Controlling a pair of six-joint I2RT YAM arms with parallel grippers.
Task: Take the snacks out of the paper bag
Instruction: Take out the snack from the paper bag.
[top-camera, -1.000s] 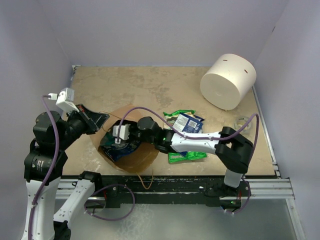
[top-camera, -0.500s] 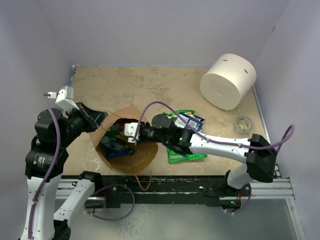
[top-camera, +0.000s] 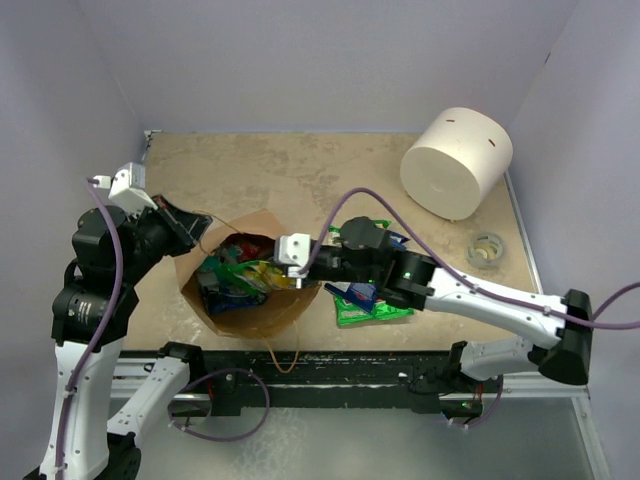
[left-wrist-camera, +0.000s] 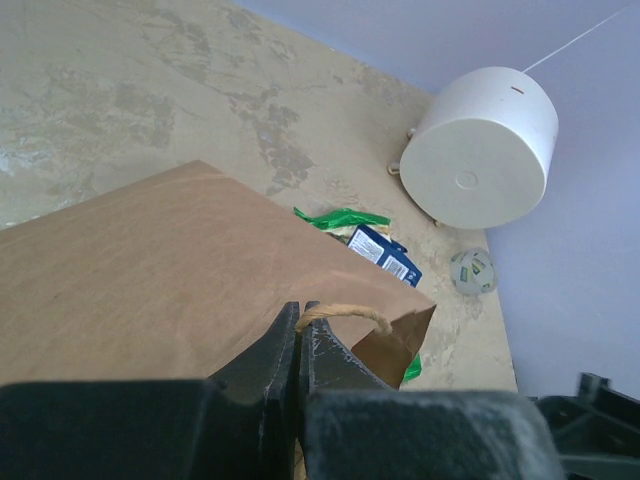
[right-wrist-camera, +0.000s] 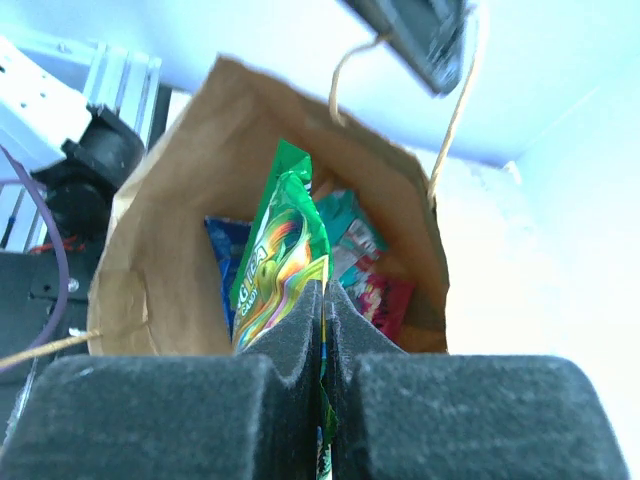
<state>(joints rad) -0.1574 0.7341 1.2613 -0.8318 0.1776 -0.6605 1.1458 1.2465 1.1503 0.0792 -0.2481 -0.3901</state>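
Right jaws pinch a green packet (right-wrist-camera: 278, 255) at the bag (top-camera: 270, 318) mouth; left jaws clamp a handle (left-wrist-camera: 348, 312). Next, it should lift clear.

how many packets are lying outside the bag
3, right of the paper bag: a far green packet, a blue-and-white packet beside it, a near green packet. More may be hidden.

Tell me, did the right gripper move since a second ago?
Yes. The right gripper rose from deep in the paper bag toward its rim.
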